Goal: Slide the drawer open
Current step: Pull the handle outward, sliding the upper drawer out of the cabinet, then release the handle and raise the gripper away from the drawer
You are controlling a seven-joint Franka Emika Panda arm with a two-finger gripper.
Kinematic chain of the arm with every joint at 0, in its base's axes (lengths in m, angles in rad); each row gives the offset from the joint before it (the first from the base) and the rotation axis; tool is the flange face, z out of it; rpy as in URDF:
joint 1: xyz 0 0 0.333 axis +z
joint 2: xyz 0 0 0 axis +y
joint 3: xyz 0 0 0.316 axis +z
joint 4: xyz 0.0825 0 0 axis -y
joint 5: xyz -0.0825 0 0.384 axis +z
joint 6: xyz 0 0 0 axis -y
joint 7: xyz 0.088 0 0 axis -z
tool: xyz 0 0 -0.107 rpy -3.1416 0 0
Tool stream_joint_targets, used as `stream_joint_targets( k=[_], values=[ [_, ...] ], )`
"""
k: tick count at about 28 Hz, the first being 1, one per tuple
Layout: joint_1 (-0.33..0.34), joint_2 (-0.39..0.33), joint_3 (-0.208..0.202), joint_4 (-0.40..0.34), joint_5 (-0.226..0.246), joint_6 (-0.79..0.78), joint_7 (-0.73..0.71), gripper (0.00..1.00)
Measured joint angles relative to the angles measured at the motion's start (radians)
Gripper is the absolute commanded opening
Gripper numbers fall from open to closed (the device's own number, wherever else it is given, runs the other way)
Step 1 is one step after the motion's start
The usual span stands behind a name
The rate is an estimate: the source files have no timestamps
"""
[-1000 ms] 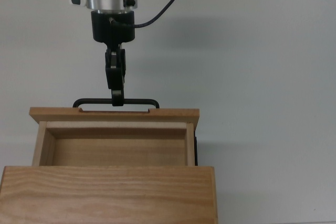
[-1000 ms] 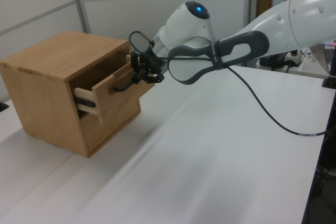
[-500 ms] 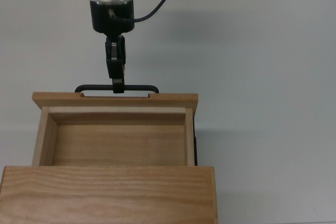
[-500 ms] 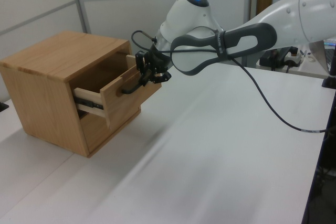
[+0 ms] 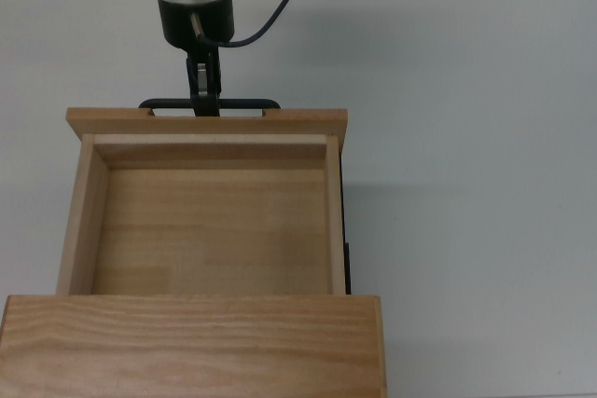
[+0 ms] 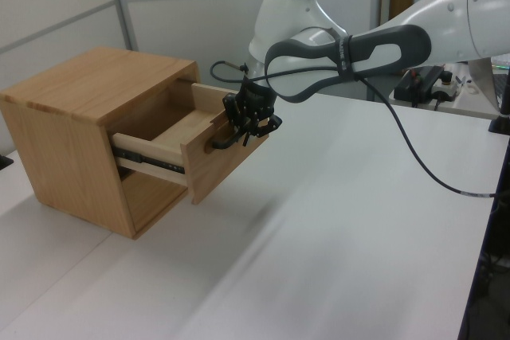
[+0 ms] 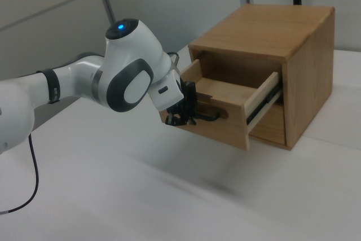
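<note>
1. The drawer stands pulled well out of its cabinet, interior bare wood.
2. My claw is clamped on the drawer's black bar handle, near its middle.
3. The cabinet sits on the white worktop.

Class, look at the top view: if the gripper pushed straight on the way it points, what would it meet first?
The gripper, shut on the black handle, points at the drawer; its front panel comes first, right behind the handle.
</note>
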Motion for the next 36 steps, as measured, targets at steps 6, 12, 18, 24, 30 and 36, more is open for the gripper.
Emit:
stream_joint_targets(
  k=[6,12,18,24,30,36],
  values=[
    [-0.010,-0.022,-0.001,0.003,0.000,-0.082,-0.001,0.00],
    [-0.018,-0.047,-0.007,0.034,0.000,-0.199,-0.014,0.00],
    [-0.019,-0.066,-0.015,0.070,0.008,-0.297,-0.043,0.00],
    [-0.019,-0.084,-0.015,0.092,0.014,-0.385,-0.087,0.00],
    [-0.019,-0.101,-0.015,0.108,0.015,-0.468,-0.136,0.22],
    [-0.019,-0.106,-0.018,0.154,0.015,-0.556,-0.258,0.99]
  ],
)
